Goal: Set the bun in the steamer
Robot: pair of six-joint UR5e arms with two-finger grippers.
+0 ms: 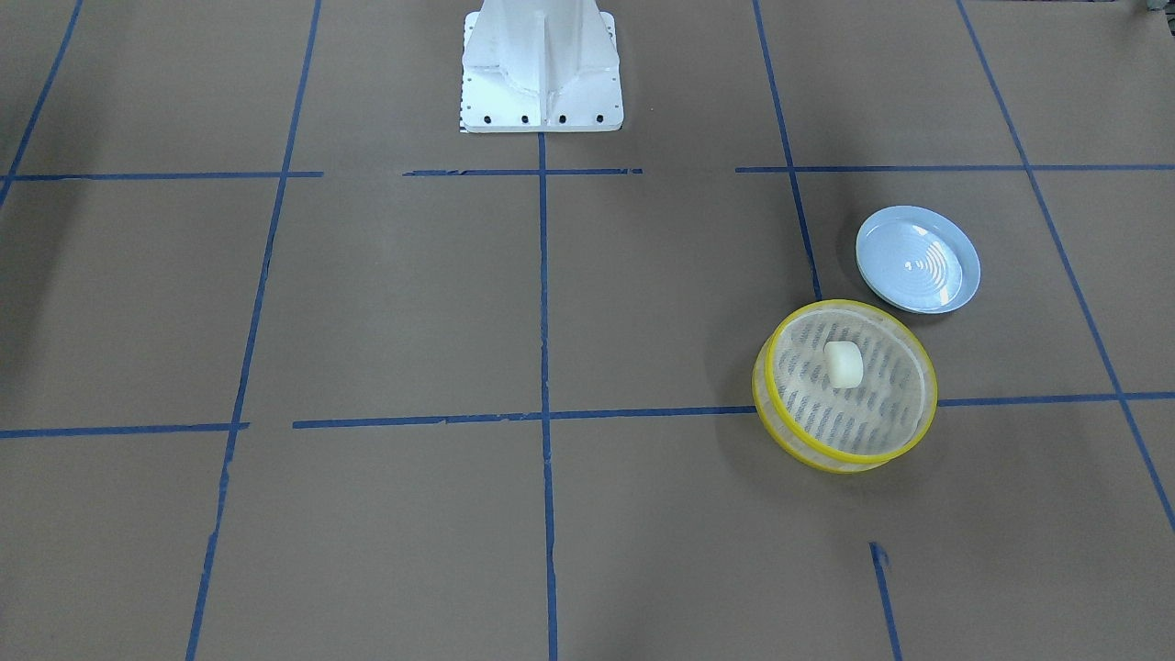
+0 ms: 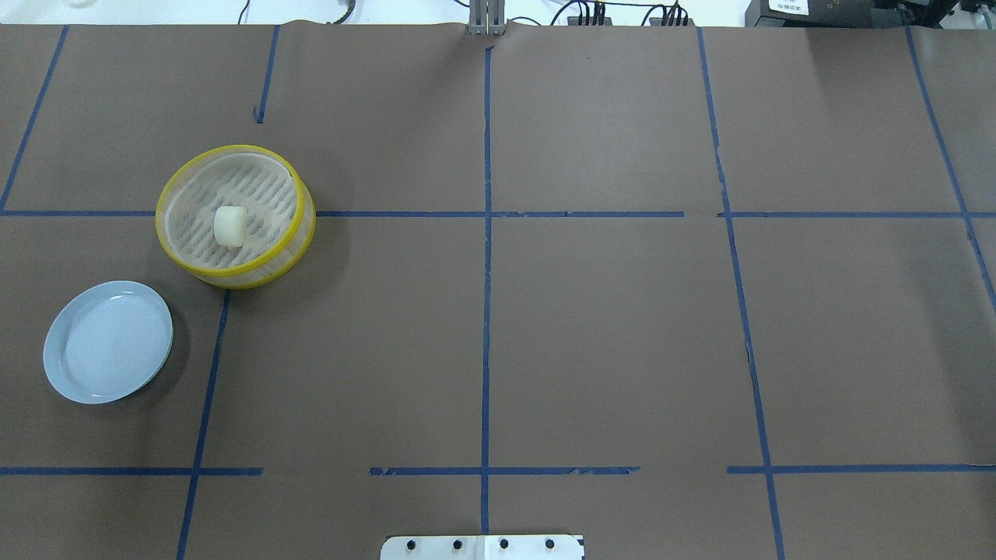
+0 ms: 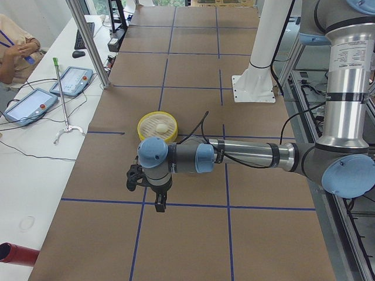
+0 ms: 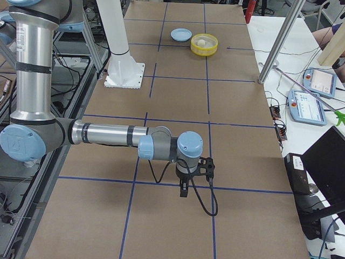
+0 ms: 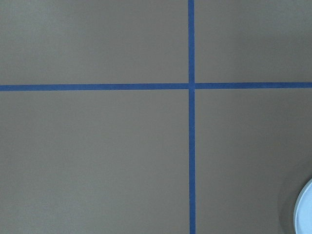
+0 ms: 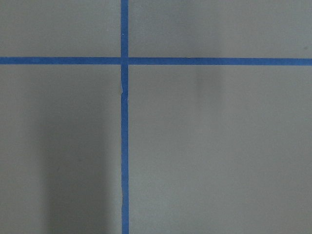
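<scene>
The cream-white bun (image 1: 844, 364) lies inside the yellow-rimmed steamer (image 1: 881, 404), near the middle of its slatted bottom. The overhead view shows the same bun (image 2: 230, 226) in the steamer (image 2: 264, 202) on the table's left half. My left gripper (image 3: 158, 202) hangs over the paper well away from the steamer (image 3: 167, 120), pointing down. My right gripper (image 4: 184, 191) hangs over the far other end of the table. Both show only in side views, so I cannot tell if they are open or shut. Neither wrist view shows fingers.
An empty pale blue plate (image 2: 108, 342) sits beside the steamer, nearer the robot; its edge shows in the left wrist view (image 5: 306, 209). The white robot base (image 1: 542, 73) stands at the middle. Brown paper with blue tape lines covers the table.
</scene>
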